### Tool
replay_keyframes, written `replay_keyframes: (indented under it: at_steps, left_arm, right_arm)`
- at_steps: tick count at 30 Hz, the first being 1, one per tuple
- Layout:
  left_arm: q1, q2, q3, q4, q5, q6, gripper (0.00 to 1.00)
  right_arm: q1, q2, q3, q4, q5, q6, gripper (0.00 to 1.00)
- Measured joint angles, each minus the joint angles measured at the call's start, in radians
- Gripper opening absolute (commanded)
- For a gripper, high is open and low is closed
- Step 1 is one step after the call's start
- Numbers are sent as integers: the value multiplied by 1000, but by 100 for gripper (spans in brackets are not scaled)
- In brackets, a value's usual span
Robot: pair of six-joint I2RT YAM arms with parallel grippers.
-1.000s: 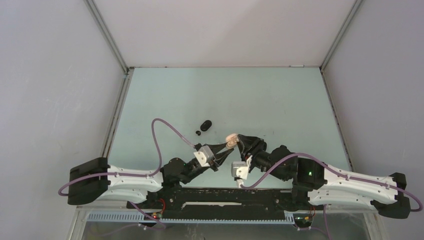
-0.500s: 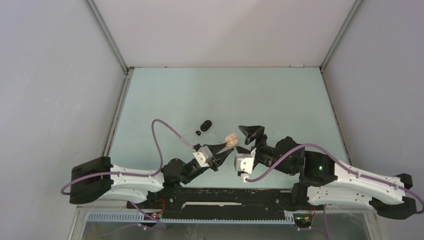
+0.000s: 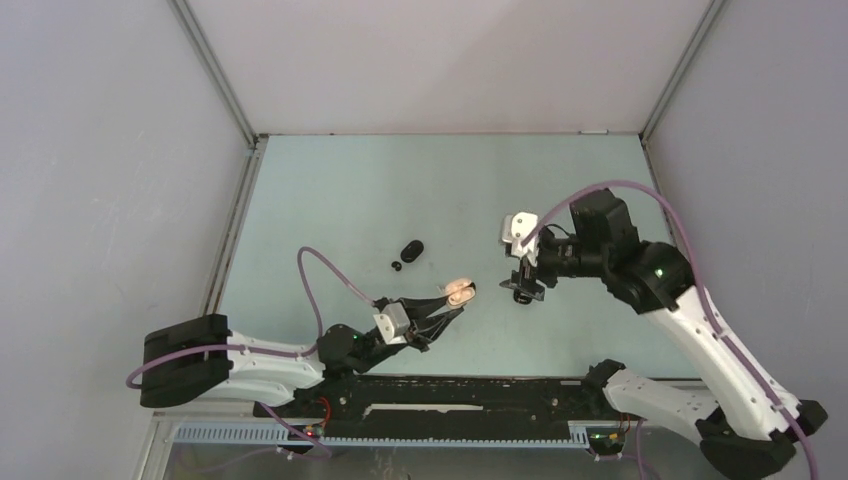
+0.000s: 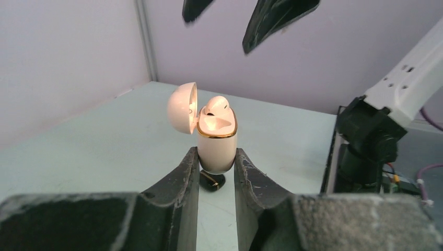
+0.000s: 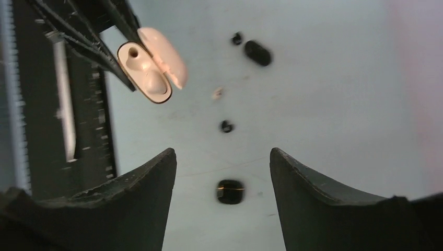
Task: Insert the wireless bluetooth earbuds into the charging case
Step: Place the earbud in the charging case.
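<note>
My left gripper (image 4: 217, 163) is shut on the lower body of a cream charging case (image 4: 217, 144), held upright with its lid swung open to the left. One whitish earbud (image 4: 217, 105) sits in the case's mouth and sticks up a little; the socket beside it (image 5: 133, 52) shows empty from above. In the top view the case (image 3: 461, 291) hangs off the left gripper (image 3: 454, 300). My right gripper (image 5: 222, 157) is open and empty, raised to the right of the case (image 3: 522, 287). Loose on the table lie a whitish earbud (image 5: 218, 93) and a black earbud (image 5: 226, 126).
A black oval case (image 3: 411, 248) lies left of centre with another small black bud (image 3: 398, 266) beside it. A squarish black case with a gold line (image 5: 230, 191) sits on the table under the right gripper. Grey walls close in three sides.
The right gripper opened, let go at the cream case, and the arm swung up and away to the right. The left gripper has shifted slightly, still holding the case.
</note>
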Motion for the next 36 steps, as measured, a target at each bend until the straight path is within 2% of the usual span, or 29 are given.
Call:
replay_keyframes:
  at_steps: [4,7,12,22,30,36]
  left_arm:
    - [0,-1,1,12,61,-31,0]
    - [0,-1,6,12,101,-54,0]
    - [0,-1,27,13,134,-98,0]
    - [0,17,74,16,176,-137,0]
    - [0,22,77,19,195,-148,0]
    - [0,22,77,38,190,-166,0]
  right_arm:
    - [-151,97,30,-175,-289,-21,60]
    - [-169,122,19,-248,-427,-42,62]
    - [-172,74,-26,-252,-556,-30,62]
    - [-172,63,-75,-174,-622,76,60]
    - [-199,101,-90,-82,-704,194,51]
    - [-211,108,-101,-44,-765,237,48]
